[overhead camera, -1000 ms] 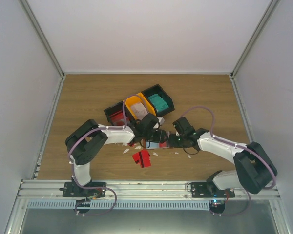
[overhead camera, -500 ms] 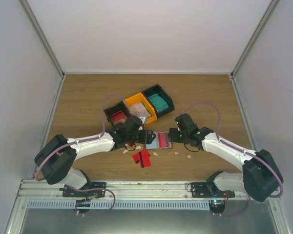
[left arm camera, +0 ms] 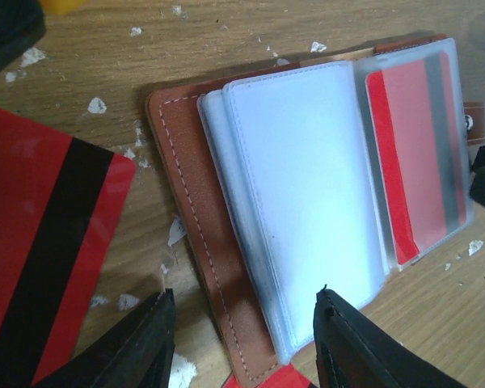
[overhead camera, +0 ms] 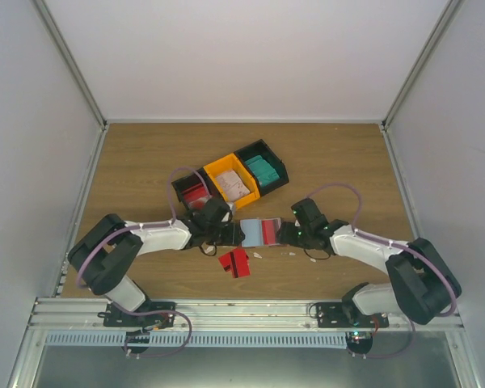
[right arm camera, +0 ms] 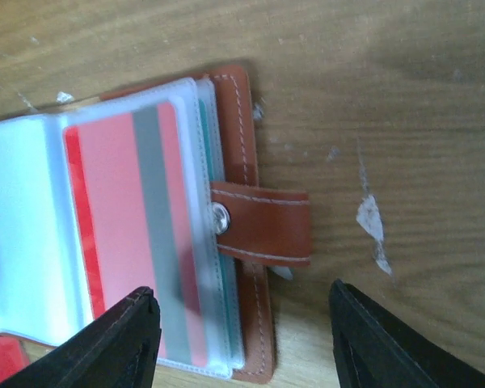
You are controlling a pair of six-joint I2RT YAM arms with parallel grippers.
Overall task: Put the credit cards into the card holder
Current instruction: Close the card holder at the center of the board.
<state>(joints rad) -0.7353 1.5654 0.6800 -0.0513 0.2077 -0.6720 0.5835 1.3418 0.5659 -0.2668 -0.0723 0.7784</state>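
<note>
Well, the stitched reddish-brown leather card holder [overhead camera: 259, 231] lies open mid-table between the released left claw [left arm camera: 244, 295] and released right claw [right arm camera: 242, 289], a red card [right arm camera: 113, 242] in its clear pocket [left arm camera: 291, 202].

Open card holder [overhead camera: 257, 232], red card [left arm camera: 415, 153] inside

My tally from the feeds: card holder [overhead camera: 259, 231], one. Pocketed red card [right arm camera: 117, 234], one, with one teal edge [right arm camera: 216, 162] behind it. Loose red cards [overhead camera: 234, 263], two that I can make out. Joined bins [overhead camera: 212, 172], three: two black, one orange. Card stacks [overhead camera: 264, 170] in them, three. White scraps [left arm camera: 97, 105], too many to count.
</note>
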